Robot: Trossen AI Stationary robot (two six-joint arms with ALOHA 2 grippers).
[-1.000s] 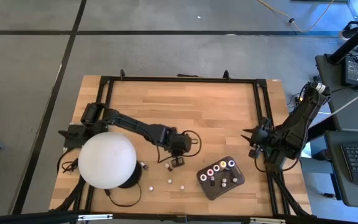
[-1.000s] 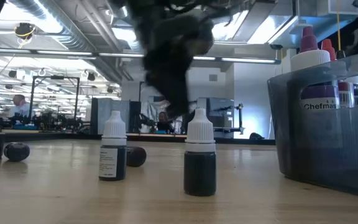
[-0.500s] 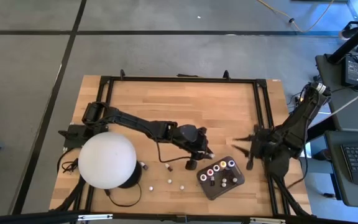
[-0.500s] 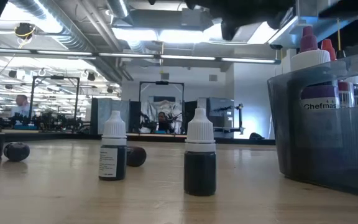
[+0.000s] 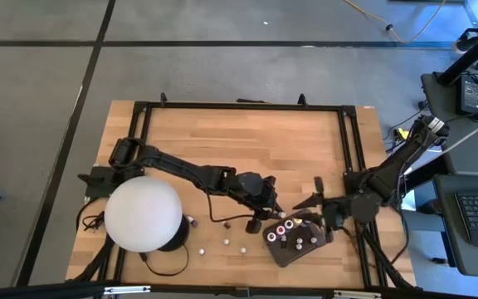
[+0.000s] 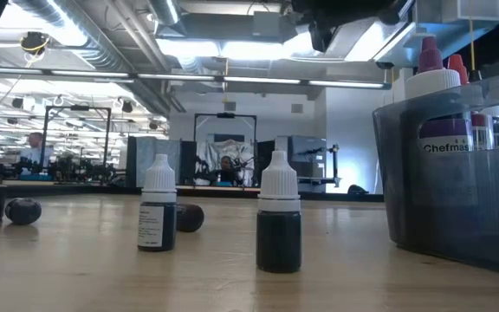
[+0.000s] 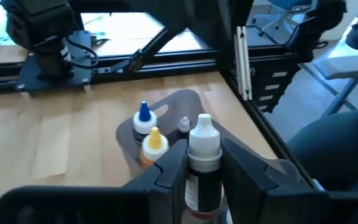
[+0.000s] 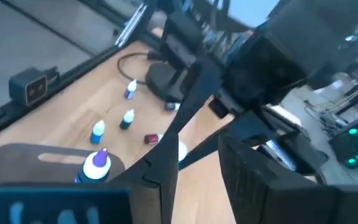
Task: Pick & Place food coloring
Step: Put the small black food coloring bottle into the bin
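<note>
Right gripper (image 5: 315,202) nearer tray (image 5: 279,252), seemingly open.

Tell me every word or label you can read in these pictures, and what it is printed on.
"Chefmas": cut off by the bottle's curve, on the label of the purple-topped bottle standing in the dark grey tray.
Small print on the white-capped bottle on the table: too small to read.
Label on the bottle held in the left gripper: unreadable.
</note>
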